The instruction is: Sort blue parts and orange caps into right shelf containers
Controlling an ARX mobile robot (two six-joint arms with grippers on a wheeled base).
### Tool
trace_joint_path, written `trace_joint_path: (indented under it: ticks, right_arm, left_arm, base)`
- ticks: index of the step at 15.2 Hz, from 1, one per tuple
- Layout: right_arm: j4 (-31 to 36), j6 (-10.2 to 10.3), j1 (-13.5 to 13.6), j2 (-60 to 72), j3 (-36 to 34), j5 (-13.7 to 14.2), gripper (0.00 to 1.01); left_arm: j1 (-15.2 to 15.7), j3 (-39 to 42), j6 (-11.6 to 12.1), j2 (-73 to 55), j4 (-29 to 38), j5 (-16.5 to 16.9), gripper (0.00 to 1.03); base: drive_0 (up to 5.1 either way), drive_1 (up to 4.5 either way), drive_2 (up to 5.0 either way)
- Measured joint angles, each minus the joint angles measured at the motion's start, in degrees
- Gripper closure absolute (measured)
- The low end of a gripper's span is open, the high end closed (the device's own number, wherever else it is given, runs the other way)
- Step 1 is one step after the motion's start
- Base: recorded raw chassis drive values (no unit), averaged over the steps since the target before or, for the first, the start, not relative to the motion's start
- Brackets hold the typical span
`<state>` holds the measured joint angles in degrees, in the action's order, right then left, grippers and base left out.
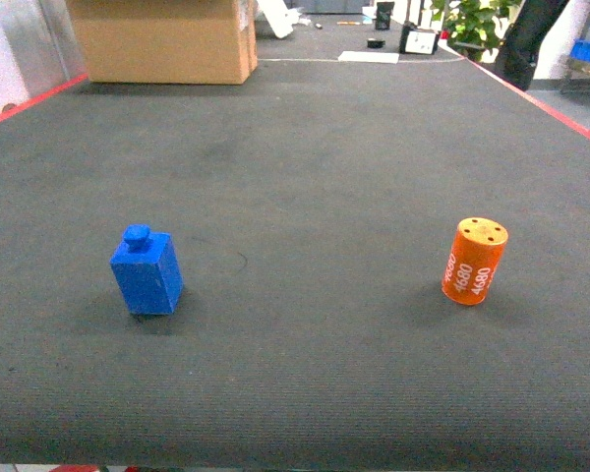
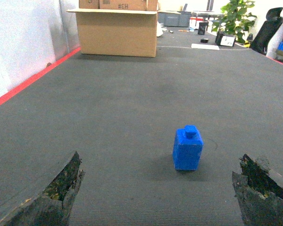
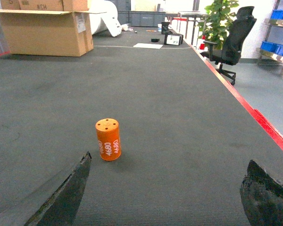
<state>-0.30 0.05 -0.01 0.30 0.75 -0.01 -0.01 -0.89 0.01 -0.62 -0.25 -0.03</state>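
Note:
A blue part (image 1: 147,270), a block with a round knob on top, stands left of centre on the dark mat. An orange cap (image 1: 475,261), a cylinder printed 4680, stands to the right. Neither gripper shows in the head view. In the left wrist view my left gripper (image 2: 158,183) is open and empty, with the blue part (image 2: 187,148) ahead of it and slightly right. My right gripper (image 3: 166,186) is also open and empty, the orange cap (image 3: 108,140) ahead near its left finger (image 3: 68,190). Blue containers (image 3: 277,47) sit on a metal shelf far right.
A large cardboard box (image 1: 167,39) stands at the table's far left. Red tape (image 3: 269,129) marks the table's right edge, with a black office chair (image 3: 233,37) and a plant (image 3: 219,16) beyond. Small items (image 1: 413,39) lie at the far end.

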Motion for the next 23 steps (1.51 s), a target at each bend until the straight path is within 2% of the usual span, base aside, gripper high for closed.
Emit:
trace_joint_path:
  ticks: [23]
  right_arm:
    - [0.00, 0.00, 0.00, 0.00, 0.00, 0.00, 0.03]
  left_arm:
    - [0.00, 0.00, 0.02, 0.00, 0.00, 0.00, 0.05]
  base:
    - [0.0, 0.00, 0.0]
